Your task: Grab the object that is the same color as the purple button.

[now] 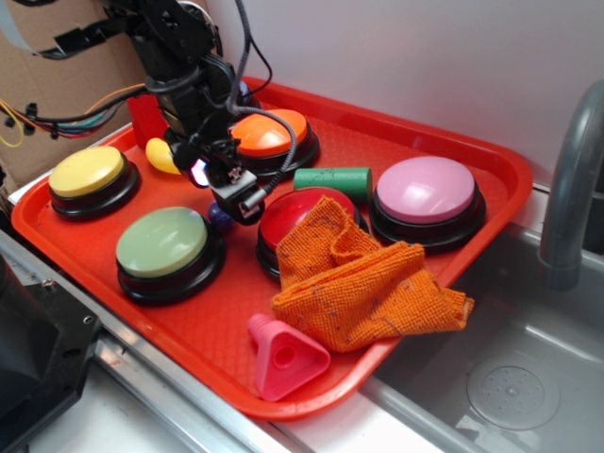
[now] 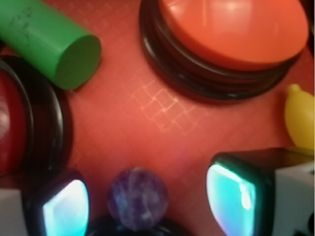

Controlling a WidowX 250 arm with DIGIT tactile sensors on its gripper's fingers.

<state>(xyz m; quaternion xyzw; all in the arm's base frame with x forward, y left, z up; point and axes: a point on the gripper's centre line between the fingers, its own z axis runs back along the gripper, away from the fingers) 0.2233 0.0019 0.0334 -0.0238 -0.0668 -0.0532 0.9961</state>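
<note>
The small dark purple speckled ball (image 2: 138, 198) lies nearest the wrist camera, at six o'clock in that view, on the red plastic tray (image 2: 147, 123) between the two glowing cyan pads (image 2: 231, 194) of the black gripper (image 2: 147, 196), whose jaws stand apart with nothing clasped and the ball touching neither pad; in the exterior view the gripper (image 1: 225, 193) hangs over the ball (image 1: 219, 217), which peeks out between the green-domed button (image 1: 165, 243) and the red-domed button (image 1: 304, 219); the green cylinder (image 2: 51, 44) lies at ten o'clock in the wrist view, the orange-domed button (image 2: 231, 34) at one o'clock, the yellow banana toy (image 2: 299, 117) at three o'clock; an orange knitted cloth (image 1: 363, 278) drapes the red-domed button's near side; the pink-domed button (image 1: 427, 193) sits at the tray's three o'clock, the yellow-domed button (image 1: 90, 175) at nine o'clock; the purple button is all but hidden behind the arm.
</note>
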